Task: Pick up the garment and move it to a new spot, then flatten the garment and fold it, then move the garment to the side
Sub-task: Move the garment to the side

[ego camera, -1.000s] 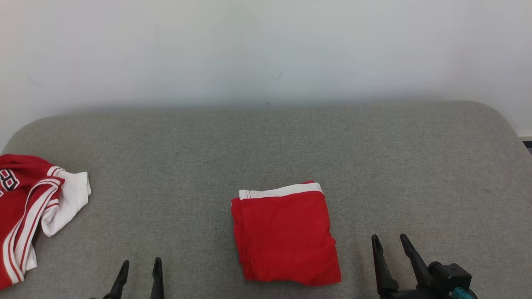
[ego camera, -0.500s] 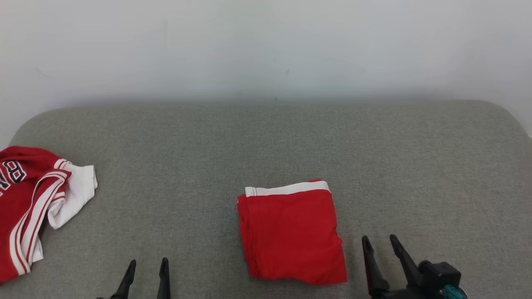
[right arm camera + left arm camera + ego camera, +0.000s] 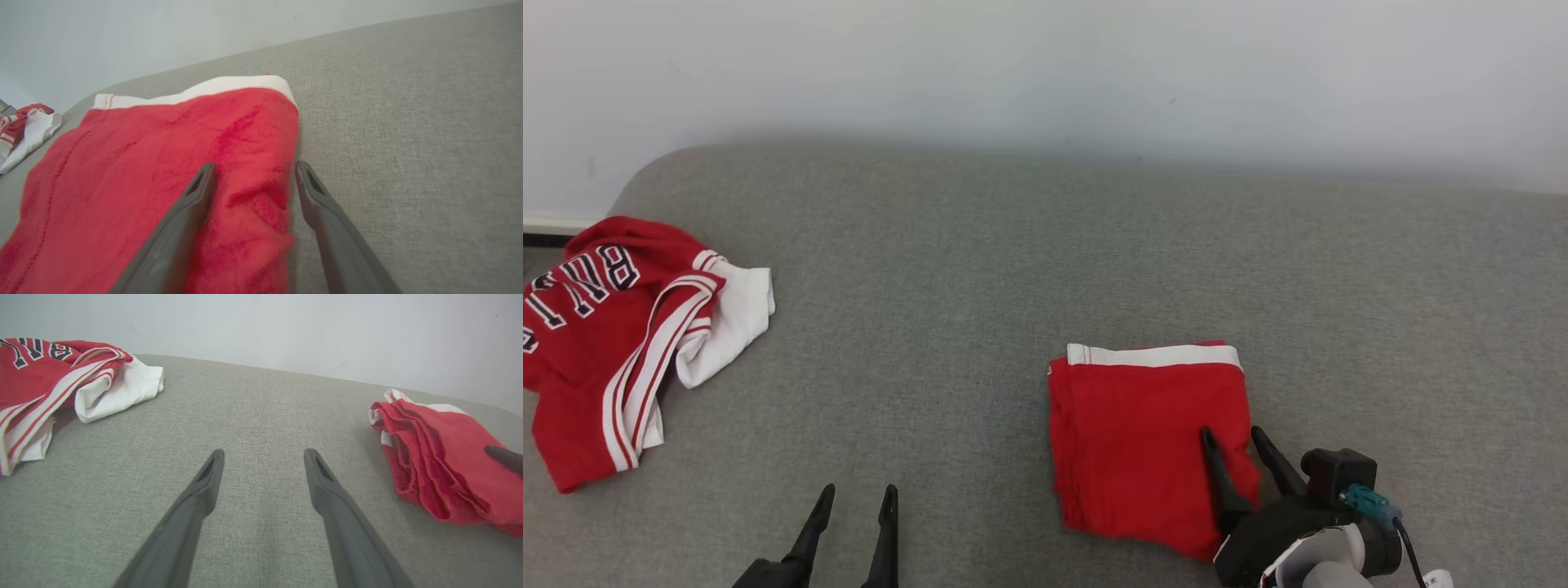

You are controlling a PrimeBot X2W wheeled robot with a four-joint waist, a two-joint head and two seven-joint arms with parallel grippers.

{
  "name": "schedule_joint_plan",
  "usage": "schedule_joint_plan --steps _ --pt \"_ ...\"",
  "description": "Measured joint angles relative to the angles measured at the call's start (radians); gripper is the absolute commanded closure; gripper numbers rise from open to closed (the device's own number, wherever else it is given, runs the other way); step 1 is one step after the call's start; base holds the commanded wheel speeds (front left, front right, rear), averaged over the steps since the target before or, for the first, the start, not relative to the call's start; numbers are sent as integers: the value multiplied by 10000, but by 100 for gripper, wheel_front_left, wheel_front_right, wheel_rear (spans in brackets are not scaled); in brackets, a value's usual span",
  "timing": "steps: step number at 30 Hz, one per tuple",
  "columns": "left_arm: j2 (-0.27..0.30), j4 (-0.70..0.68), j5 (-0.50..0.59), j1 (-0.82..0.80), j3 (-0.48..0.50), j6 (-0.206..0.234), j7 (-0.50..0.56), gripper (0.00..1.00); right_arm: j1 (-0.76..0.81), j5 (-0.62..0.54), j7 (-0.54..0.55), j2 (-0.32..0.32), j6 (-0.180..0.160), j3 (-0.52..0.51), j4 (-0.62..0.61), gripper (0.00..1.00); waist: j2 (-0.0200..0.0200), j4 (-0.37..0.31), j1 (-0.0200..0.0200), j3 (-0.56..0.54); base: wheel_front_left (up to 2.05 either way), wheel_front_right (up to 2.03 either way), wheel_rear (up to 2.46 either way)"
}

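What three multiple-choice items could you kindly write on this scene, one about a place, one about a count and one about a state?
1. Where on the grey cushion does the folded red garment lie?
A. at its left edge
B. against the wall
C. on the near part, by the right gripper

2. How many garments lie on the cushion?
A. one
B. two
C. four

3. How does the right gripper stand?
A. open, one of its fingers over the cloth, the other beside its edge
B. shut on the white band
C. open, high above bare cushion

Key: 1 C, as the head view shows it low down, next to that gripper; 2 B, the folded one plus a crumpled red and white jersey at the left; 3 A, as the right wrist view shows a gap with the garment's right edge in it.
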Motion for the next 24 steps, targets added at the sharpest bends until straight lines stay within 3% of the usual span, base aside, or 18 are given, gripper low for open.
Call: schedule_joint_plan --steps 6,7,8,9,16,24 --pt "0 -17 -17 -280 -207 0 0 0 -858 159 -10 -10 0 -56 1549 0 0 429 0 427 0 0 0" --pt "0 -35 -19 -317 -213 0 0 0 -991 159 -17 -10 0 -17 1643 23 0 481 0 502 0 0 0" --pt "0 -46 -27 -326 -215 0 0 0 -1058 207 -19 -15 0 25 1687 75 0 527 0 569 0 0 0" --pt "2 -42 -27 -326 -230 0 0 0 -1128 299 -19 -19 0 65 1699 100 0 564 0 630 0 0 0" --pt "0 -31 -12 -366 -397 0 0 0 -1027 244 -4 21 0 -247 1281 100 0 422 1 754 0 0 0" --pt "4 -73 -8 -363 -646 0 0 0 -586 111 -2 -2 0 -731 780 100 0 -471 1 662 0 0 0"
